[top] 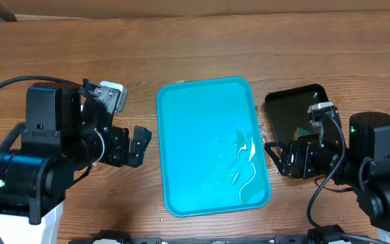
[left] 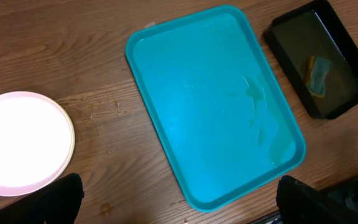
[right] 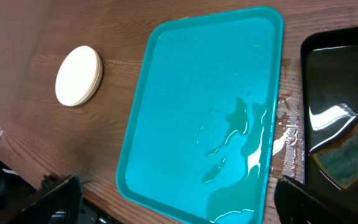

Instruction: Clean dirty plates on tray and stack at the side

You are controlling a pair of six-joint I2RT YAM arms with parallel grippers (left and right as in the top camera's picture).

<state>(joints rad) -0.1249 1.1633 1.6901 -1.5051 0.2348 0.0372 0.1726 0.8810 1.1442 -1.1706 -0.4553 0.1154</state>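
Left of the tray (top: 195, 135), I see the plates (left: 23, 143) stacked in one pile on the desk (top: 202, 41), apart from its rim, and my left jaws hang spread wide with nothing between them. The tray itself carries only a film of water (right: 229, 155), pooled toward its right side. Right of the tray sits a black tray (top: 286, 112) holding a sponge (right: 347, 155), and my right jaws are likewise wide open and empty.
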